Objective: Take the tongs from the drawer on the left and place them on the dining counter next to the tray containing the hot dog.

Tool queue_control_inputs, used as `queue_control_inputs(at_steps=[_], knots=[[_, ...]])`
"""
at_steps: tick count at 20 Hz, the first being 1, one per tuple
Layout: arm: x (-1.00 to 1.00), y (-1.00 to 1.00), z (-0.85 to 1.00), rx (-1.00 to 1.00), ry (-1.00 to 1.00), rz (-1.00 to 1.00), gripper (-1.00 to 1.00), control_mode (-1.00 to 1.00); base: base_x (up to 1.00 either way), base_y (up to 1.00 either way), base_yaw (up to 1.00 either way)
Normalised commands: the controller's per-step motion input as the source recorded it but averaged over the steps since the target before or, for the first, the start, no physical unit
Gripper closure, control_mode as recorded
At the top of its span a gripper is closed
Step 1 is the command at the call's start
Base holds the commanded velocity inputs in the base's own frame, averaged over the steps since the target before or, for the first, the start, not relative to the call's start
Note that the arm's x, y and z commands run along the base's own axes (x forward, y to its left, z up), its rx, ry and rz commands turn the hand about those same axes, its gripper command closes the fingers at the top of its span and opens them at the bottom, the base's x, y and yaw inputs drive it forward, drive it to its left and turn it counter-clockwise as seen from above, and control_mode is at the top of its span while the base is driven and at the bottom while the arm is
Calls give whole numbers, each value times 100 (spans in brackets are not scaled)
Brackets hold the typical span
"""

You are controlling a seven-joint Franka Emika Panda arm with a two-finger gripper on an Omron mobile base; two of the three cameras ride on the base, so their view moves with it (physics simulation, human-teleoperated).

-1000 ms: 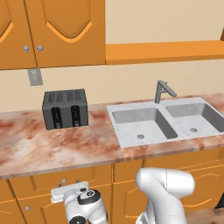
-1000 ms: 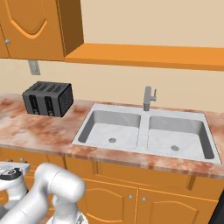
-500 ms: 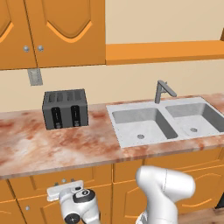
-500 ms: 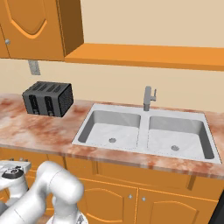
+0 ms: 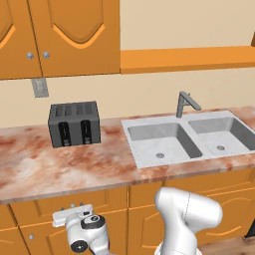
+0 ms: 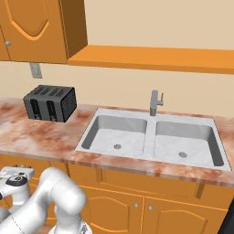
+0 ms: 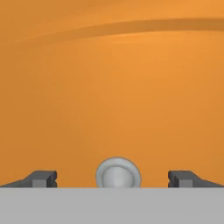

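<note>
The orange drawer faces me close up in the hand view, its small round silver knob low in the middle. My gripper is open, one dark fingertip to each side of the knob and well apart from it. In the left base view my hand hangs low in front of the drawer front under the counter, which sits flush with its neighbours. The same hand appears at the lower left of the right base view. The tongs, dining counter, tray and hot dog are out of view.
A marbled counter carries a black toaster and a double sink with a grey faucet. Orange wall cabinets and a shelf hang above. Lower cabinet doors run to the right.
My hand has slid a little to the left in front of the drawer. The jaws have stayed open, and the counter items have not moved.
</note>
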Motion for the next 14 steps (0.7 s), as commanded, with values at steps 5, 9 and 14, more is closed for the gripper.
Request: queue_control_inputs(at_steps=[5, 9, 14], knots=[[29, 10, -17, 0, 0, 0, -100, -100, 0, 0, 0], [2, 1, -1, 0, 0, 0, 100, -100, 0, 0, 0], [0, 0, 0, 0, 0, 0, 100, -100, 0, 0, 0]])
